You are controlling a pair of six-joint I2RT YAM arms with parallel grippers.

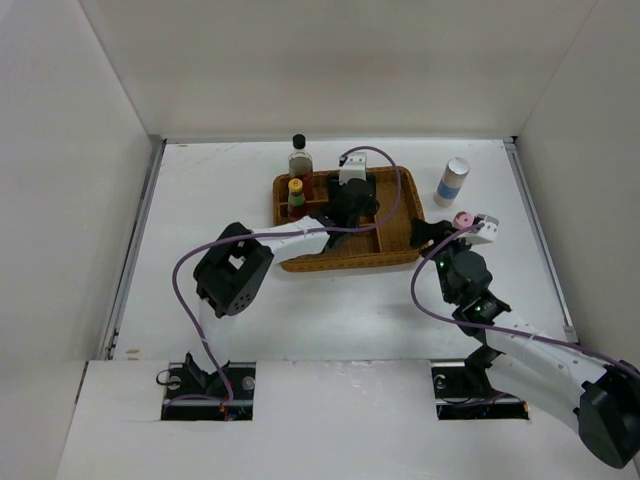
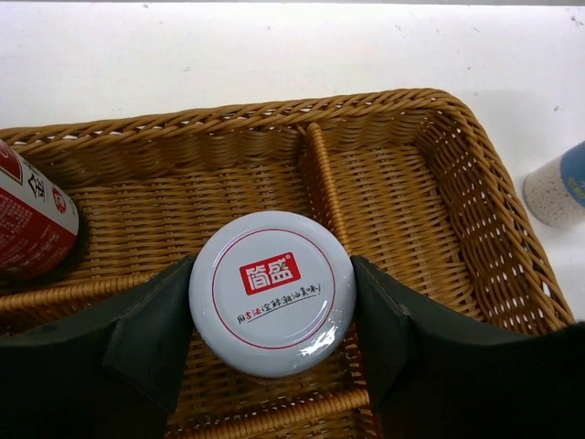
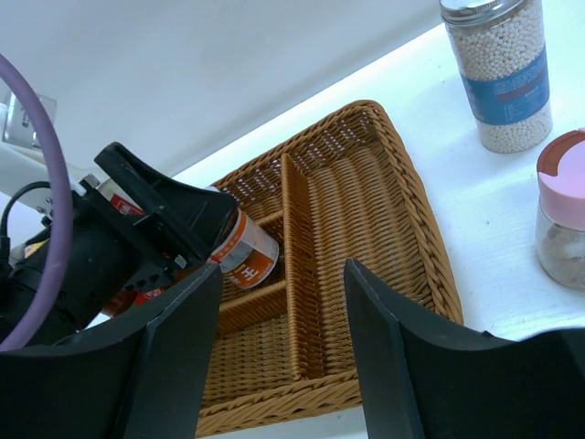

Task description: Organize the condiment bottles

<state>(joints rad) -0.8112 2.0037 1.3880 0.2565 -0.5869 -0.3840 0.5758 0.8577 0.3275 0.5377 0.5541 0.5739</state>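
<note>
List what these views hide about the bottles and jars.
Left wrist: body of the lavender-lidded round jar, hidden beneath its lid.
Left wrist: the red-labelled sauce bottle, cut by the left edge; cap unseen.
Right wrist: the pink-lidded glass jar, cut by the right edge.
Top external: the same jar, partly covered by the right gripper.

You see a golden-brown woven tray (image 2: 384, 102) and a lavender-lidded jar (image 2: 272, 293) printed in red. You also have a white, blue-banded cylinder (image 3: 503, 78) and a pink-lidded jar (image 3: 565, 215).

Pink-lidded jar (image 3: 561, 218) partly beyond right edge
</note>
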